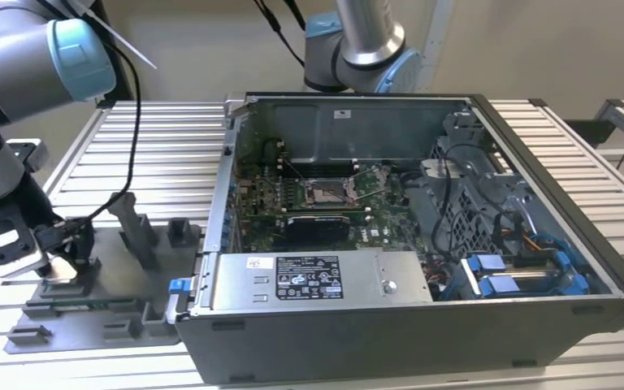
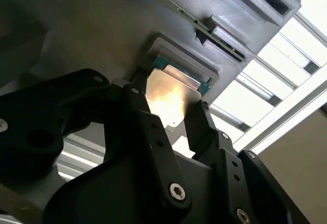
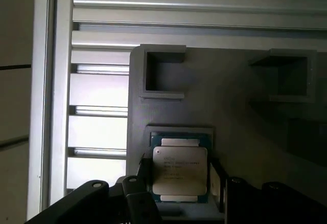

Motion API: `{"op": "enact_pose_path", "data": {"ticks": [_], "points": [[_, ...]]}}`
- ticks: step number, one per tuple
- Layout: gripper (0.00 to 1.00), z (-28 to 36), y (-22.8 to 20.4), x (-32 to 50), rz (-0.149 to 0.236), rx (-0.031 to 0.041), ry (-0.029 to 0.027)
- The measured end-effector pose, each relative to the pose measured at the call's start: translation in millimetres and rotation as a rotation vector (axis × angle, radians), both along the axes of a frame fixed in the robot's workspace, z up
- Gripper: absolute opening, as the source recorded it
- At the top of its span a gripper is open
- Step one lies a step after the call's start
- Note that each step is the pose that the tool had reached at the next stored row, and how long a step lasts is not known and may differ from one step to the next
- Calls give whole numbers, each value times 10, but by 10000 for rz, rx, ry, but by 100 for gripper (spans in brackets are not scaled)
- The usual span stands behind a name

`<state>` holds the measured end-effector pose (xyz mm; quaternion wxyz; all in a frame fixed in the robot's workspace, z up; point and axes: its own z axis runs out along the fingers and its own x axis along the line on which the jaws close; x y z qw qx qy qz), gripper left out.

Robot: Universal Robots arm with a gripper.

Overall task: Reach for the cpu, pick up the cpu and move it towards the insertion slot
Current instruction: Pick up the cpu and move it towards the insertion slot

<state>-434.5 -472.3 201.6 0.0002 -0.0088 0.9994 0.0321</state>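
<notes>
grey plastic is what the plate (image 3: pixel 240 132) is made of, and the chip (image 3: pixel 180 170) is kept on it. in both wrist views the chip is seen lying flat in a square pocket (image 3: pixel 179 130) of that plate, silver top up. the gripper (image 2: pixel 169 101) is set low over it. its fingers (image 2: pixel 138 111) are drawn in narrow, one against each of two facing sides of the chip, so the chip looks to be held between them. as far as can be judged, it has not been lifted out yet.

in the exterior view the plate is found at the exterior view's left, on a table (image 1: pixel 149 146) of metal bars. the slot (image 1: pixel 325 192) is seen well apart from it, inside the open computer box (image 1: pixel 399 341), in the middle of the green board (image 1: pixel 256 199).

a few things could go wrong. the chip is thin, so only a small edge is gripped, and if it is held too lightly it could be dropped on the way. if it is pulled up crooked, a corner could be caught on the pocket wall and the chip knocked loose. if it is squeezed too hard, it could be hurt. the wall of the box could be bumped if the chip is carried too low. the black cable (image 1: pixel 130 162) by the arm could be caught on the tall posts (image 1: pixel 139 231) of the plate.
</notes>
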Motion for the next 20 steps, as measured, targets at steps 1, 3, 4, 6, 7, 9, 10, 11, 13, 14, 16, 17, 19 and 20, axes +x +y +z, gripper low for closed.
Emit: {"op": "enact_pose_path", "data": {"ticks": [1,3,4,6,7,9,10,11,13,14,16,17,19,20], "points": [[0,12,0,0,1,0,0],[0,38,0,0,0,0,0],[0,49,0,0,0,0,-1],[0,70,0,0,1,0,-1],[0,81,0,0,0,-1,1],[0,101,0,0,0,0,0],[0,113,0,0,1,-1,1],[0,124,0,0,1,-1,0],[0,144,0,0,0,0,0],[0,156,0,0,1,0,0],[0,182,0,0,1,0,0],[0,197,0,0,0,0,-1],[0,225,0,0,1,0,0],[0,240,0,0,1,0,0]]}}
